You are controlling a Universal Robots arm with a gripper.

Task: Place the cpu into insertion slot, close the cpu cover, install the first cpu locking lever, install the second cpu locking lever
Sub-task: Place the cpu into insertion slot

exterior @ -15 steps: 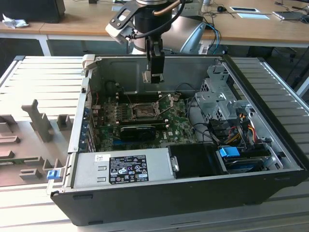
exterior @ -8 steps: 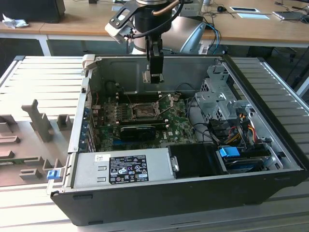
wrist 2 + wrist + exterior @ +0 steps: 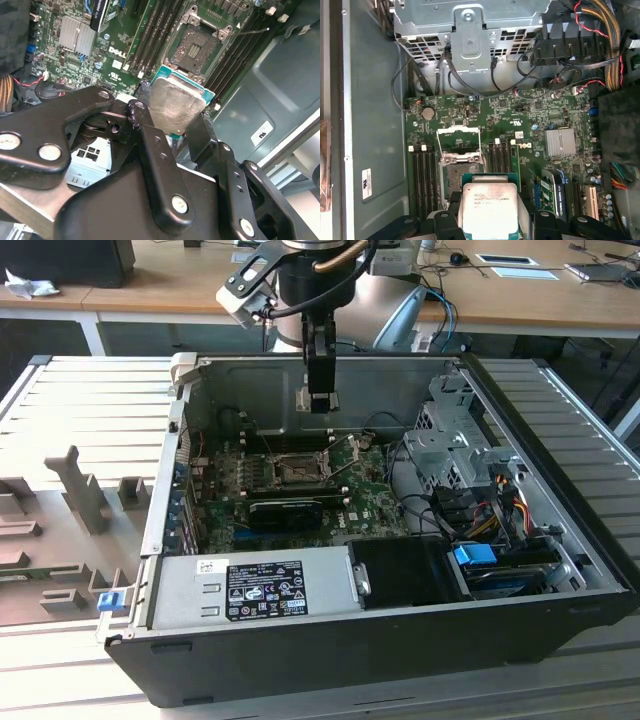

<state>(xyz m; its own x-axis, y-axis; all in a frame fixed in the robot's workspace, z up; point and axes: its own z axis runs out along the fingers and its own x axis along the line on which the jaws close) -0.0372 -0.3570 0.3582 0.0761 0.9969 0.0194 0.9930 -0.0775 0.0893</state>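
Black gripper (image 3: 175, 107) of flat angular links, dotted with round silver screws (image 3: 50, 151). Dark round wrist (image 3: 300, 280), pale grey box (image 3: 243, 295) beside it, brown cable (image 3: 348, 255) above.

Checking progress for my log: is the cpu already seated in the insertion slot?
No, the end effector holds the cpu above the board, and the insertion slot lies bare.
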